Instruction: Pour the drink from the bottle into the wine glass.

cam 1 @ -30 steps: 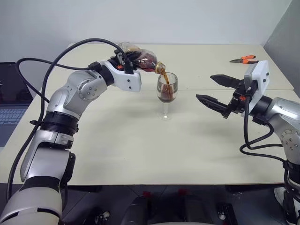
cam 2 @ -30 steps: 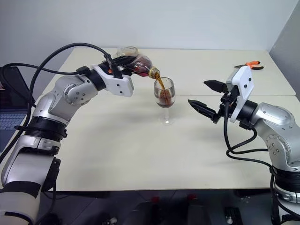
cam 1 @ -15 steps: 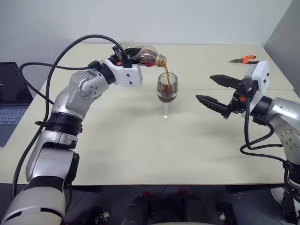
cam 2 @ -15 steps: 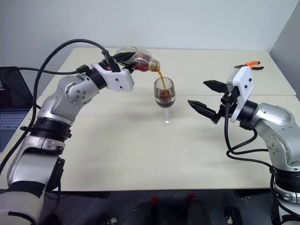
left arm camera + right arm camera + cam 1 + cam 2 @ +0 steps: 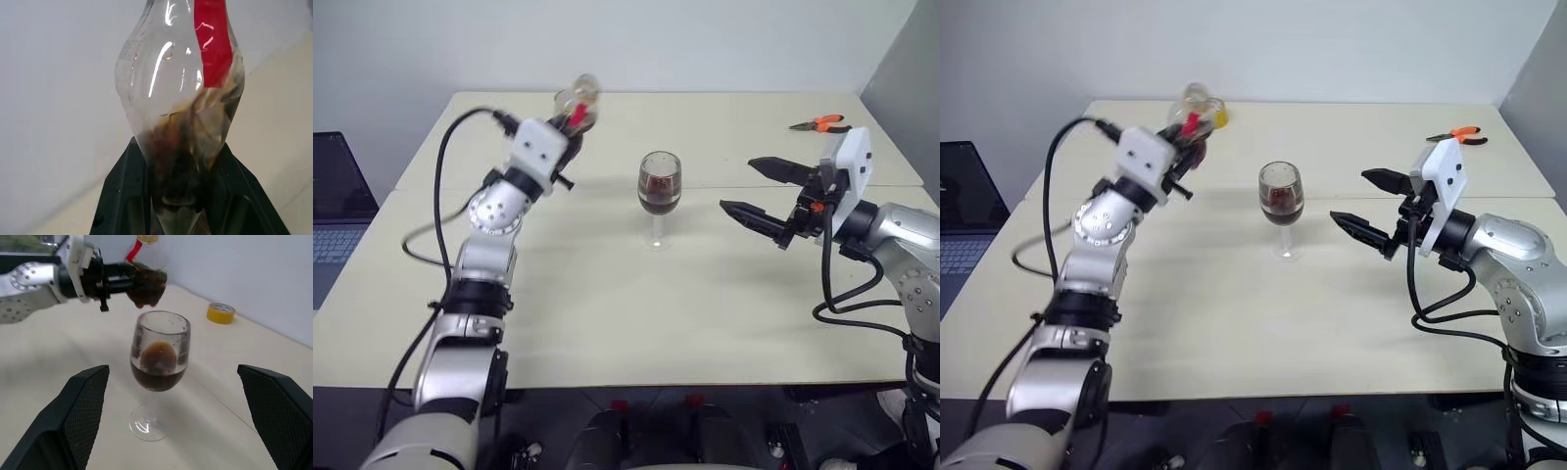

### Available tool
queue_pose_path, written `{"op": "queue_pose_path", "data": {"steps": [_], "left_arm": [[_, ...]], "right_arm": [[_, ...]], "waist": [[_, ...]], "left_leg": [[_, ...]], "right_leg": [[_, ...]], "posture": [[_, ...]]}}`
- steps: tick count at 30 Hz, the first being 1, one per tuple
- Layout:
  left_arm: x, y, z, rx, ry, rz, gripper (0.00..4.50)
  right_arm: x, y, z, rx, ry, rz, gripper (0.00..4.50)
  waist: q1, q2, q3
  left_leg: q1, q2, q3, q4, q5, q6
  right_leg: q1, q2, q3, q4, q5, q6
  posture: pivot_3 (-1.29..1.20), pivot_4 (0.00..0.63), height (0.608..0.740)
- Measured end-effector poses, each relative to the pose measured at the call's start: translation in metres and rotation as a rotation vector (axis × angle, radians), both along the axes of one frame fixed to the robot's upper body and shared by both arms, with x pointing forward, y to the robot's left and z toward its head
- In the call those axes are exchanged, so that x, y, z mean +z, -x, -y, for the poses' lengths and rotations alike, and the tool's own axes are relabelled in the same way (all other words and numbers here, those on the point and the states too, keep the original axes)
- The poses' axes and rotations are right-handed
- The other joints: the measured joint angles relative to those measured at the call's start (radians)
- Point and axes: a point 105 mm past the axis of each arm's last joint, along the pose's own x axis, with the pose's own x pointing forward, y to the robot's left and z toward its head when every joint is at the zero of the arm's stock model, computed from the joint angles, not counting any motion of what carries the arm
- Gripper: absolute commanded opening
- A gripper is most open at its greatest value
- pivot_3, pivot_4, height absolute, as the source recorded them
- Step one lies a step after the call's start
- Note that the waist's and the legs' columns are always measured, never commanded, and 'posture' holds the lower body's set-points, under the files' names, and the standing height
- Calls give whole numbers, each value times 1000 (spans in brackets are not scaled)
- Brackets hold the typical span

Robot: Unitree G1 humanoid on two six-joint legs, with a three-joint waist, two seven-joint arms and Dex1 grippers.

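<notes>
The left gripper (image 5: 178, 196) has its black fingers (image 5: 122, 196) pinched on the lower body of the bottle (image 5: 181, 98), which stands about upright, raised off the table at the wine glass's ten o'clock and well apart from it. The plastic wall looks dented and creased where the jaws bite, so it is soft and thin. With the drink (image 5: 176, 147) filling only the lower part inside it is probably light, and a hard squeeze would crumple it; the bulbous belly below the red label strip (image 5: 212, 44) seems the sound place to hold. The right gripper (image 5: 1356, 204) hangs just off the glass's three o'clock, jaws spread wide and holding nothing. The wine glass (image 5: 659, 196) stands upright near the middle of the table (image 5: 705, 313), about half full of dark cola. It is thin, stemmed and top-heavy now, so any nudge risks a spill. Far off at its one o'clock lie orange-handled pliers (image 5: 820, 123); a yellow tape roll (image 5: 220, 313) sits behind.
</notes>
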Motion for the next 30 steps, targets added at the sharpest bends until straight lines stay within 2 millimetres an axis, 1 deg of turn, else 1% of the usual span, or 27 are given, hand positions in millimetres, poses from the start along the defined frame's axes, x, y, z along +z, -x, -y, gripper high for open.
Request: {"op": "queue_pose_path", "data": {"steps": [2,5,7,9,12,16,18,21,22,23,24,25,28,29,30], "left_arm": [[-14,1,-15,55,104,-44,1147],[-24,4,-38,156,230,-56,1147],[-30,8,-49,208,267,-55,1147],[-41,12,-53,237,288,-73,1147],[-62,14,-52,259,328,-120,1147],[-68,15,-59,297,427,-122,1147],[-74,16,-65,321,451,-132,1147],[-95,21,-72,354,464,-179,1994],[-98,22,-72,357,466,-183,2332],[-101,23,-73,360,468,-189,2679],[-102,24,-74,362,471,-190,2875],[-104,25,-75,363,474,-189,3290],[-110,27,-77,369,475,-205,4240],[-112,27,-77,371,474,-210,4477],[-113,28,-77,372,474,-212,4477]], "right_arm": [[2,3,-6,34,9,7,4500],[4,5,-13,66,15,11,4500],[5,6,-16,79,13,11,4500],[7,7,-19,94,18,19,4500],[6,7,-22,116,25,15,4500],[4,7,-25,137,34,1,4500],[4,6,-25,134,32,-2,4500],[7,5,-25,136,32,8,4500],[7,5,-25,136,32,7,4500],[7,5,-25,137,32,7,4500],[7,5,-25,137,32,7,4500],[7,5,-25,137,32,7,4500],[7,5,-25,138,33,7,4500],[7,5,-25,138,33,7,4500],[7,5,-25,138,33,7,4500]], "waist": [[-1,0,0],[0,-1,0],[1,-1,-1],[3,-1,-1],[11,-1,-1],[12,-2,-1],[12,-2,-1],[12,-2,-1],[12,-2,-1],[12,-2,-1],[13,-2,-1],[14,-2,-2],[13,-2,-2],[13,-2,-2],[13,-2,-2]], "left_leg": [[0,0,0,0,0,0],[0,0,0,0,0,0],[0,0,0,0,0,0],[0,0,0,0,0,0],[0,-1,0,1,0,0],[0,-1,1,1,0,0],[0,-1,1,0,0,0],[0,0,1,0,0,0],[0,0,1,0,0,0],[0,0,1,0,0,0],[0,-1,0,1,0,0],[0,-1,0,1,0,0],[0,-1,1,1,0,0],[0,-1,1,1,0,0],[0,0,0,1,0,0]], "right_leg": [[0,0,0,0,0,0],[0,0,0,0,0,0],[0,-1,0,0,0,0],[0,-1,0,-1,0,0],[1,-1,0,-1,0,0],[1,-1,0,-1,0,0],[1,-1,0,-1,0,0],[1,-1,0,-1,0,0],[1,-1,0,-1,0,0],[1,-1,0,-1,0,0],[1,-1,0,-1,0,0],[1,-1,0,-1,0,0],[1,-1,0,-1,0,0],[1,-1,0,-1,0,0],[1,-1,0,-1,0,0]], "posture": [[0,150,740],[0,150,740],[0,150,740],[0,150,740],[0,150,740],[0,150,740],[0,150,740],[0,150,740],[0,150,740],[0,150,740],[0,150,740],[0,150,740],[0,150,740],[0,150,740],[0,150,740]]}}
